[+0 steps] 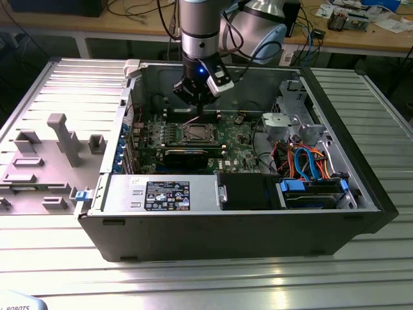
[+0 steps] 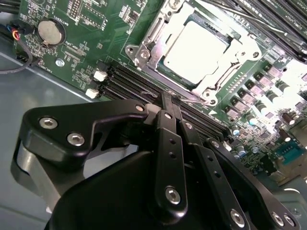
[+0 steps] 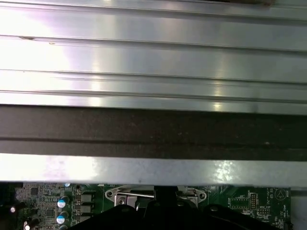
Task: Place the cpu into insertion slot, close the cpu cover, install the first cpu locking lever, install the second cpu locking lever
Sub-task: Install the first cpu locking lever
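Observation:
The cpu (image 2: 194, 45) lies flat in the insertion slot (image 1: 197, 134), its pale metal top facing up. The silver cpu cover (image 2: 156, 33) is folded down around it, and the chip shows through its window. A thin wire lever (image 2: 189, 93) runs along the socket edge nearest my fingertips. In the second wrist view my gripper (image 2: 171, 98) is shut, its two black fingers pressed together just off that edge; I cannot tell whether they touch the lever. In the exterior view my gripper (image 1: 195, 103) hangs inside the open case, just behind the socket. The first wrist view has the gripper (image 3: 163, 191) at the socket rim.
Long black memory slots (image 2: 129, 81) run beneath my fingers, beside the socket. A coin battery (image 2: 51, 31) sits on the green board. A black card (image 1: 187, 155), the power supply (image 1: 161, 194) and a drive cage with blue and orange cables (image 1: 310, 161) crowd the case. A grey fixture (image 1: 61, 139) stands outside it.

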You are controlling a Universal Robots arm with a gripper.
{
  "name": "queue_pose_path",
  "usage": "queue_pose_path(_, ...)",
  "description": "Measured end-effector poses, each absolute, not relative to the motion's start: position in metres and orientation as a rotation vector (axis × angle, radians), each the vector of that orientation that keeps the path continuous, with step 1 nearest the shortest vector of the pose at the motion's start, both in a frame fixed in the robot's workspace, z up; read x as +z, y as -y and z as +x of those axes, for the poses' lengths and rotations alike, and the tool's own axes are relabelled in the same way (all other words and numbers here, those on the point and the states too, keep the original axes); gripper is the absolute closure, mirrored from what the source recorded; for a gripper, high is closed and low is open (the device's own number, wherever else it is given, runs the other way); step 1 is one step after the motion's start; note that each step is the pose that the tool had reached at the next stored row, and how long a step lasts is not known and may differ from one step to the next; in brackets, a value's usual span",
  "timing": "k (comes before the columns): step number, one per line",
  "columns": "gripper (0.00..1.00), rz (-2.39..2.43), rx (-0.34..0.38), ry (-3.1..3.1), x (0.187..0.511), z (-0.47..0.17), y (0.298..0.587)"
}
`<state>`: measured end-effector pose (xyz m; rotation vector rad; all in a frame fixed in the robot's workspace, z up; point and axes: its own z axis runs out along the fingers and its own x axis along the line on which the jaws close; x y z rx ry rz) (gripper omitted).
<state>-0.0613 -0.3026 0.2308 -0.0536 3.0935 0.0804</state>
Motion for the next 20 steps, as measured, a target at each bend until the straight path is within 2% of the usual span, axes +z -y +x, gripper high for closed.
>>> queue_pose_path(20,0.89,-0.054,0.080,-3.106,0.215,-0.049,0.302)
